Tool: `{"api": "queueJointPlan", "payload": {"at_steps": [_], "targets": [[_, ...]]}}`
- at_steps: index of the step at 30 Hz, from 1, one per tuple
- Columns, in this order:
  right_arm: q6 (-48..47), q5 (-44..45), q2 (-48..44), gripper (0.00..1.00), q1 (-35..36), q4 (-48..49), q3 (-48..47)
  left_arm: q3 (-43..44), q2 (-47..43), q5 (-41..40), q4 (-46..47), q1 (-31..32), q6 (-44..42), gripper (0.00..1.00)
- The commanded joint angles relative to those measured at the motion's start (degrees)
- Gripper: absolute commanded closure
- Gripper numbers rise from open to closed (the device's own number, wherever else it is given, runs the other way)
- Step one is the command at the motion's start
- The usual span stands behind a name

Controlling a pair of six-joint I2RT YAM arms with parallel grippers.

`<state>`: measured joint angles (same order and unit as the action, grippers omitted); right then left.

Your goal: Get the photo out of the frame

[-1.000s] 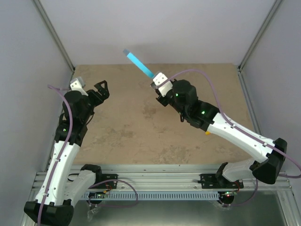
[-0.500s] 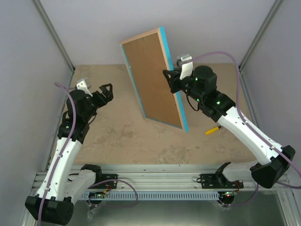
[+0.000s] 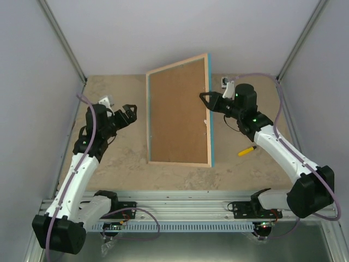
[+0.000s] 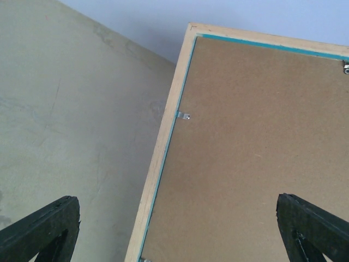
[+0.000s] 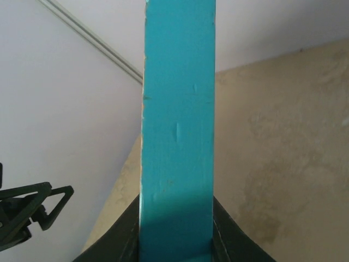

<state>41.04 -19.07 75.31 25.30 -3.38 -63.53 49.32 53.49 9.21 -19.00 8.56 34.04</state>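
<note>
The right end effector clamps the thin turquoise, wood-rimmed picture frame back-up, so the wide-spread left end effector should next free the small metal clips.

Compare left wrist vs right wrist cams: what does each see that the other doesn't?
Left wrist only: the brown backing board, a small metal clip at its edge, the wood rim of the frame, its own spread fingers. Right wrist only: the frame's turquoise edge pinched in the right gripper, and the left gripper off to one side. Both: the frame, tan table, pale wall.
</note>
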Motion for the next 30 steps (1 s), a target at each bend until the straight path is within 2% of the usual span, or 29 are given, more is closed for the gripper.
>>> {"api": "queueJointPlan", "payload": {"at_steps": [1,14,24,30], "targets": [[2.7,-8.3,1.3,1.0,-2.9,8.6,3.9,-2.0,3.1,3.1,-1.2,-0.3,-1.4,0.0],[4.2,-15.6,11.2,1.0,-8.9,17.7,16.1,-5.2,14.8,4.0,-3.5,-0.3,-3.4,0.01],[4.5,-12.9,19.3,0.99,-9.2,20.7,19.2,-5.9,24.6,6.5,-3.7,-0.3,-5.4,0.02],[3.6,-11.8,23.0,0.89,-9.5,20.7,19.7,-5.8,28.9,8.8,-3.2,-0.3,-6.3,0.02]]}}
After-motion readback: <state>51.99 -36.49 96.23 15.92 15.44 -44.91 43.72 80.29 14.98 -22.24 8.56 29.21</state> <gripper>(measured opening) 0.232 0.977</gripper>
